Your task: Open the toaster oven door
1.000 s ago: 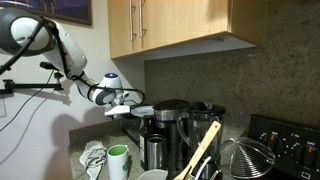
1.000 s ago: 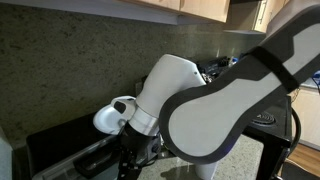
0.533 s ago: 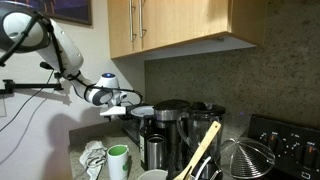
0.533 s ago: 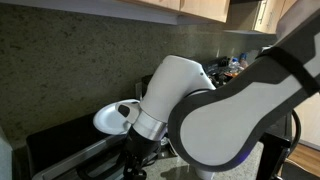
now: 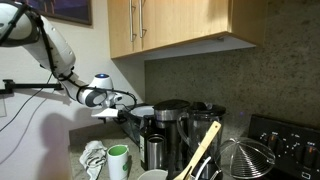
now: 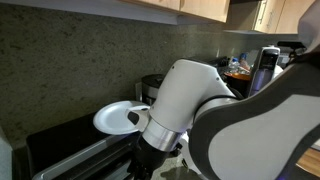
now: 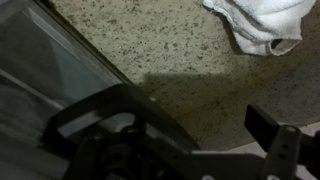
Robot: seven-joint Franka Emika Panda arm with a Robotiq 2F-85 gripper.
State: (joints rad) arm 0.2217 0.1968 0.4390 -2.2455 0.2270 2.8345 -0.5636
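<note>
The toaster oven (image 6: 60, 148) is a dark box at the lower left, with a white plate (image 6: 115, 118) on its top. In an exterior view it (image 5: 133, 124) sits between my gripper (image 5: 108, 113) and the coffee maker (image 5: 165, 130). In the wrist view the toaster oven door (image 7: 45, 60) is a dark glass panel at the left, and its dark edge bar runs diagonally toward my gripper (image 7: 170, 135). The fingers are spread wide, with the right finger out over the counter. The grip point is out of frame in one exterior view.
A white cloth (image 7: 260, 25) lies on the speckled countertop (image 7: 170, 50) near the gripper. A green cup (image 5: 118, 160), wooden utensils (image 5: 200, 150) and a black stove (image 5: 285, 140) crowd the counter. Wooden cabinets (image 5: 170, 25) hang overhead.
My gripper has moved left, away from the coffee maker. In the other exterior view the arm has shifted right and uncovered the white plate on the oven.
</note>
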